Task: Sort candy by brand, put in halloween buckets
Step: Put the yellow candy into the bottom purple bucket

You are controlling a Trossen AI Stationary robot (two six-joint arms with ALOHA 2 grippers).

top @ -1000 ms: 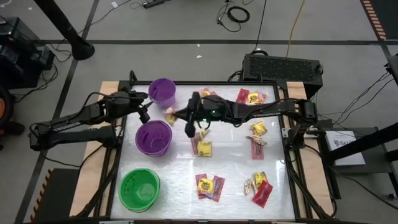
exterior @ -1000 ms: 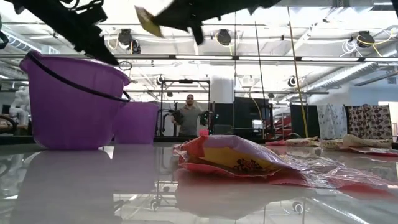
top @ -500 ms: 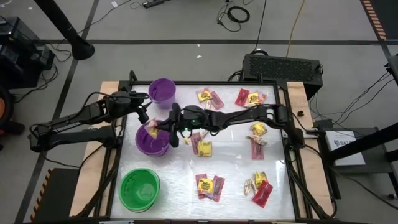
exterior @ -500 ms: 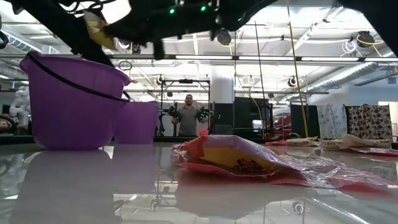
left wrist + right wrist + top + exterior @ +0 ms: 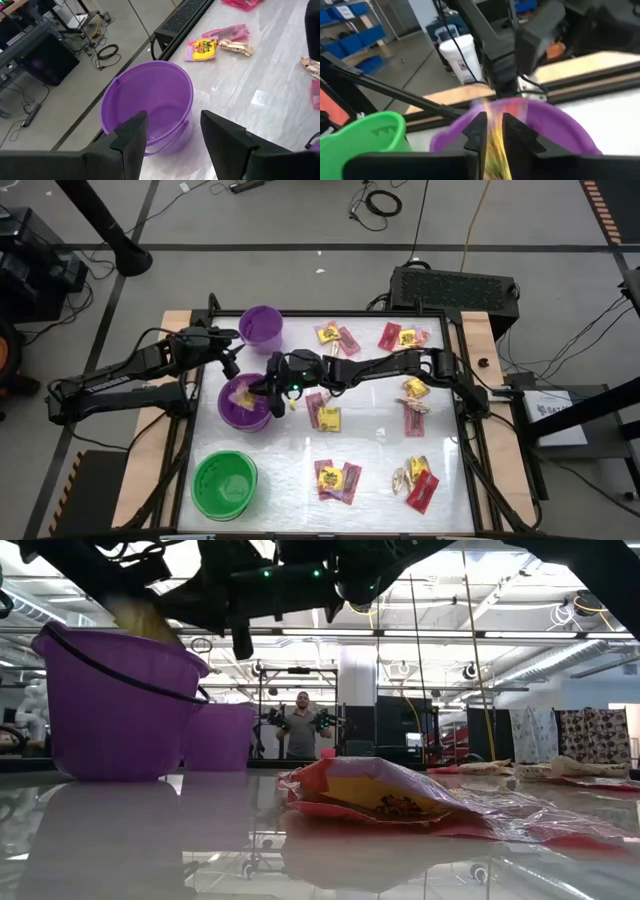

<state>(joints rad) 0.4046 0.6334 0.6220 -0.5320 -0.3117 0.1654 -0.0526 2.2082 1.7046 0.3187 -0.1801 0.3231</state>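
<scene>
My right gripper (image 5: 262, 390) reaches from the table's right over the rim of the wider purple bucket (image 5: 240, 416), opening to let go of a yellow candy packet (image 5: 496, 150). The low view shows that packet as a yellow blur (image 5: 140, 620) just above the bucket's rim (image 5: 115, 640). My left gripper (image 5: 229, 357) hovers open beside the small purple bucket (image 5: 147, 100), touching nothing. The green bucket (image 5: 224, 484) stands by the near edge. Yellow, pink-red and pale tan sweets (image 5: 337, 480) lie scattered on the table's right half. My right gripper is letting the yellow packet drop from between its two fingers (image 5: 475, 135), which slant down from the table's right. The packet (image 5: 494, 125) is falling past the fingertips over the wider purple bucket's opening.
A pink-and-yellow packet (image 5: 390, 795) lies close to the low camera. More sweets lie along the far edge (image 5: 400, 336) and in the near right corner (image 5: 415, 480). The right arm (image 5: 380, 366) spans the table's middle. A person (image 5: 303, 725) stands far off in the room.
My right gripper has carried the yellow packet toward the table's left, from between the two purple buckets to over the wider one, and has sunk a little. The left arm has kept still.
</scene>
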